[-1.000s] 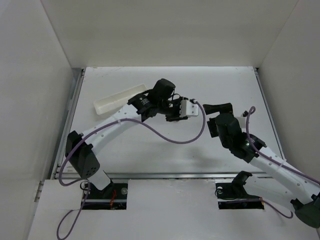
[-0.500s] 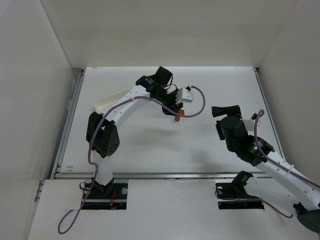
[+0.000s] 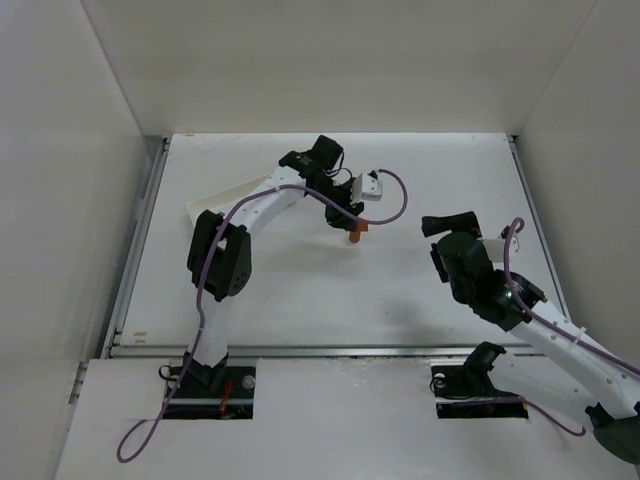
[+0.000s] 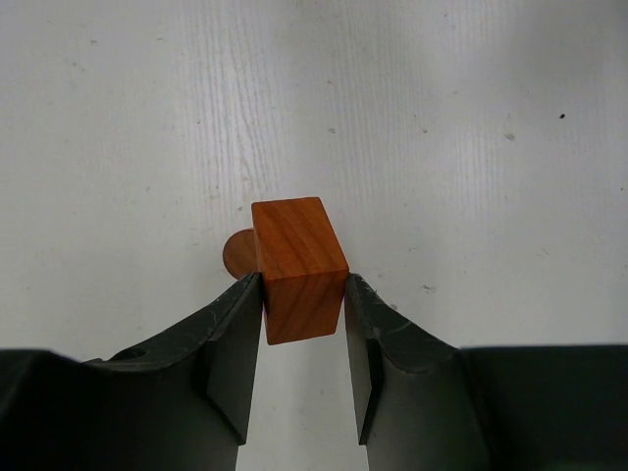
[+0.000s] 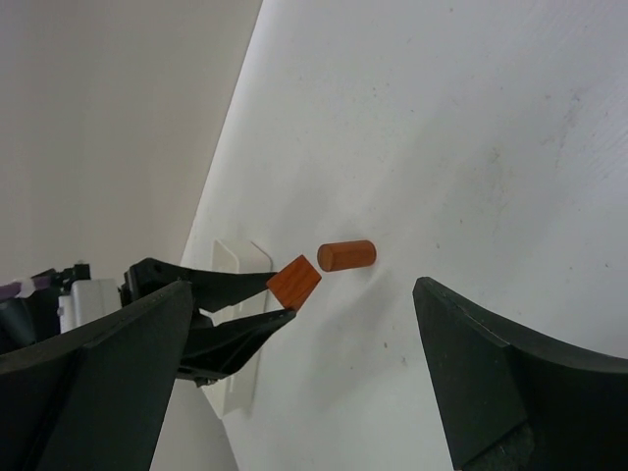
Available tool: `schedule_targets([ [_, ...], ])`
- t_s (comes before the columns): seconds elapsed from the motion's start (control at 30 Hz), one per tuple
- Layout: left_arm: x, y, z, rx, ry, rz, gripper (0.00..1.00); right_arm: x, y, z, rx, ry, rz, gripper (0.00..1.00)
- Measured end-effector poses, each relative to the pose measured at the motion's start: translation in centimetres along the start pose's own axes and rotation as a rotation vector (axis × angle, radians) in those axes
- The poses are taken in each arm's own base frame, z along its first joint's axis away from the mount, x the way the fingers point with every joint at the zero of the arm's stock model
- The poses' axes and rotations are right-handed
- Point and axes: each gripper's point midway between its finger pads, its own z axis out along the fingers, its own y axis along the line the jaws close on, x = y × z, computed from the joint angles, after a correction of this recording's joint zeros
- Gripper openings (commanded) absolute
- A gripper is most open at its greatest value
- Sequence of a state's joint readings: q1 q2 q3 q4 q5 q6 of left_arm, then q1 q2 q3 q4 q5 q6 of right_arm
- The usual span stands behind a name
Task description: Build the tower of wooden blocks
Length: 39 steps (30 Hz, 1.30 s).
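My left gripper [image 3: 350, 222] is shut on a small orange-brown wood block [image 4: 299, 267], a cube pinched between both fingertips well above the table. It also shows in the top view [image 3: 358, 230] and in the right wrist view [image 5: 294, 280]. A second wood block, a short cylinder [image 5: 346, 255], stands on the table right beside the cube. In the left wrist view it is a round disc [image 4: 236, 253] half hidden behind the cube. My right gripper [image 3: 447, 222] is wide open and empty, to the right of both blocks [image 5: 304, 392]. No stacked tower shows.
The long white tray [image 3: 215, 205] lies at the back left, behind the left arm; its end shows in the right wrist view [image 5: 238, 263]. White walls enclose the table on three sides. The left arm's purple cable [image 3: 395, 205] loops beside its gripper.
The left arm's elbow has swung back and up, and its gripper now shows the cube beside the cylinder. The right gripper has drawn back a little to the right.
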State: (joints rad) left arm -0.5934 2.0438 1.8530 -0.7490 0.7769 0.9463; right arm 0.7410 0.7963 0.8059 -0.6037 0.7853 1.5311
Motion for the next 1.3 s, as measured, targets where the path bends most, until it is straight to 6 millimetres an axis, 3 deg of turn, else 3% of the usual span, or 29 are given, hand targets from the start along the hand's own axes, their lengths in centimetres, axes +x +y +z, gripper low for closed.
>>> schedule_targets([
  [0.17,1.5,0.3,1.5,0.024,0.013,-0.026,0.00,-0.1,-0.8,0.1,0.022,-0.005,-0.056,1.00],
  [0.53,0.3,2.1,1.8,-0.034,-0.033,0.001,0.00,-0.9,-0.9,-0.6,0.007,-0.015,-0.067,1.00],
  [1.3,3.7,1.7,3.5,0.009,0.029,-0.045,0.00,-1.0,-0.9,-0.5,0.007,-0.023,-0.068,1.00],
])
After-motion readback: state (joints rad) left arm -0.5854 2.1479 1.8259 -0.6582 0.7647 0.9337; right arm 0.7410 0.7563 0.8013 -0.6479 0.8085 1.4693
